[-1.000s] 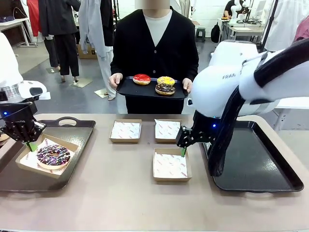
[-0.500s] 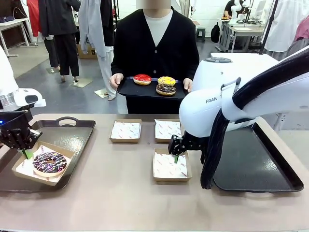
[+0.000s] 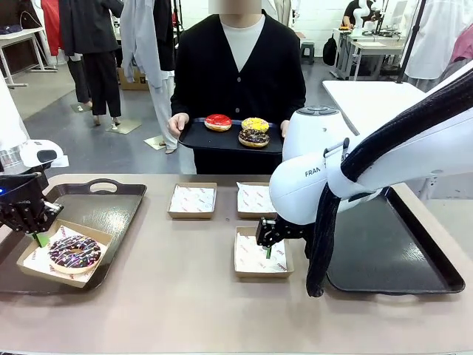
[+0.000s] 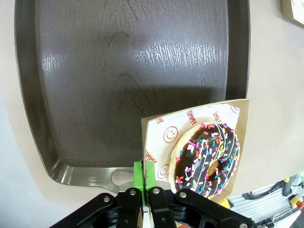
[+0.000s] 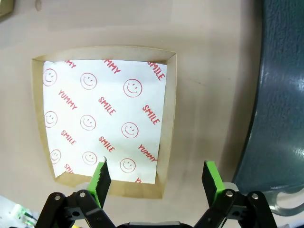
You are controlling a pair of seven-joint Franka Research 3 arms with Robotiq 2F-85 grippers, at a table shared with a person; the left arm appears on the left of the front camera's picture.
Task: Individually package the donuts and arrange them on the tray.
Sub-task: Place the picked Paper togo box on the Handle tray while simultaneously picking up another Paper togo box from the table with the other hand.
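Sprinkled donut (image 4: pixel 209 154) sits in its box (image 4: pixel 164 133), whose edge the left hand (image 4: pixel 144 170) pinches — the right hand (image 5: pixel 156 176), spread, straddles the empty box (image 5: pixel 169 109) side wall.

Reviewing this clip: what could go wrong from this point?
1. The left pincer is shut on just one edge of the box holding the sprinkled donut; the box could tip or slip, and the donut could slide out onto the tray.
2. The right pincer is open astride one wall of the empty box; closing might snag the paper liner or shove the box aside.
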